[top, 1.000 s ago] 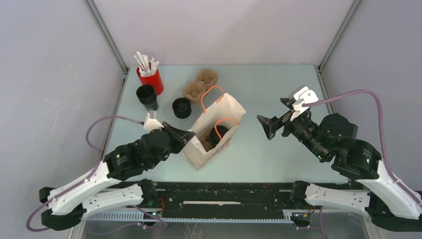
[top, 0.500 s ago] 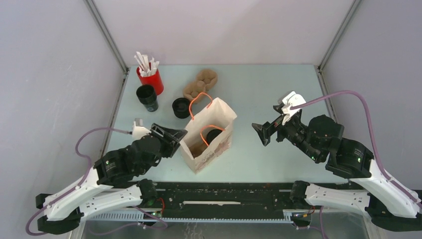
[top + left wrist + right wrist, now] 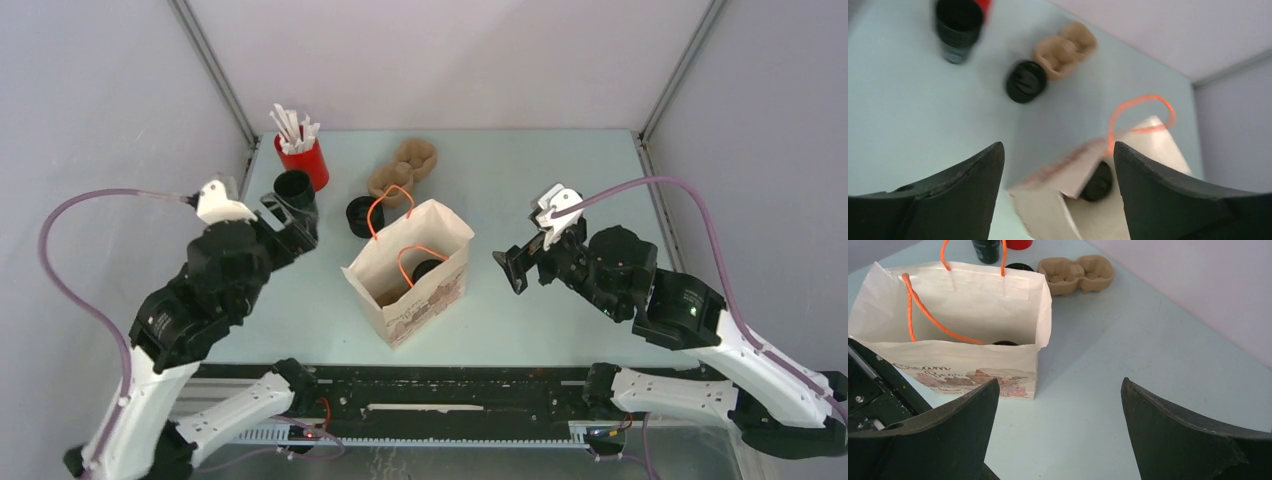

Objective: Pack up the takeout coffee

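Two grippers, the left gripper [image 3: 1058, 150] and the right gripper [image 3: 1060, 385], hang spread wide and empty, while the takeout coffee [image 3: 430, 268] sits inside the upright white paper bag [image 3: 410, 295]. The right one is near the bag's side, so a careless sweep could, I judge, topple the light bag or snag an orange handle [image 3: 1143, 98], tipping the cup.

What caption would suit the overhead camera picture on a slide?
The takeout coffee sits inside the upright paper bag, with the left gripper and right gripper open on either side.
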Motion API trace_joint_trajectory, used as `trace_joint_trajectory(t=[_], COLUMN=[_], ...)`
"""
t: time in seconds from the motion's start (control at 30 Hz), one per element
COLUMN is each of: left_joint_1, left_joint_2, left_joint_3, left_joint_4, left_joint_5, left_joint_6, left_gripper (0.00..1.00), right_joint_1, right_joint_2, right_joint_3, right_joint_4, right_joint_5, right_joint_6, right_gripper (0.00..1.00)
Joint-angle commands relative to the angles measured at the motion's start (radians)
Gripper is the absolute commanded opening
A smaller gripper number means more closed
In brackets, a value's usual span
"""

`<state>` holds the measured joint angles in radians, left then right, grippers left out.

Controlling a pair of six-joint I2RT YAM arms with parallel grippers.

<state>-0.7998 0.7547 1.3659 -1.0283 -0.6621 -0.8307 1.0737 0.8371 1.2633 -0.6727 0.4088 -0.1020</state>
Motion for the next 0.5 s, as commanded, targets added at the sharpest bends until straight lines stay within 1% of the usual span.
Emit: trace_joint_trajectory(t=[0.0,0.1,0.13,0.17,0.2,0.23,0.3,0.4,0.47], left_joint_1=[0.338,0.549,0.605,0.662,0.686,0.737,0.772,0.773,0.774], left_joint_2=[0.069,0.167,0.206,0.253,0.302,0.361,0.484,0.670,0.789], left_joint_3=[0.046,0.020,0.015,0.018,0.031,0.050,0.103,0.246,0.320], left_joint_4=[0.103,0.259,0.323,0.395,0.438,0.486,0.574,0.627,0.650], left_joint_5=[0.248,0.412,0.457,0.471,0.489,0.541,0.609,0.641,0.632], left_joint_6=[0.437,0.508,0.519,0.527,0.522,0.515,0.523,0.597,0.627], left_gripper=[0.85,0.86,0.86,0.86,0.86,0.86,0.84,0.82,0.79], right_joint_1=[-0.006,-0.010,-0.012,-0.015,-0.018,-0.021,-0.029,-0.043,-0.049], right_joint_2=[0.022,0.028,0.027,0.025,0.024,0.020,0.010,0.002,0.002], right_joint_3=[0.001,0.001,0.001,0.001,0.001,0.001,0.001,0.001,0.001], right_joint_4=[0.003,-0.008,-0.011,-0.014,-0.019,-0.026,-0.044,-0.074,-0.093], right_joint_5=[-0.004,0.014,0.012,0.010,0.009,0.013,0.016,0.016,0.020], right_joint_6=[0.011,0.043,0.054,0.062,0.069,0.076,0.093,0.097,0.097], right_gripper=[1.00,1.00,1.00,1.00,1.00,1.00,1.00,1.00,1.00])
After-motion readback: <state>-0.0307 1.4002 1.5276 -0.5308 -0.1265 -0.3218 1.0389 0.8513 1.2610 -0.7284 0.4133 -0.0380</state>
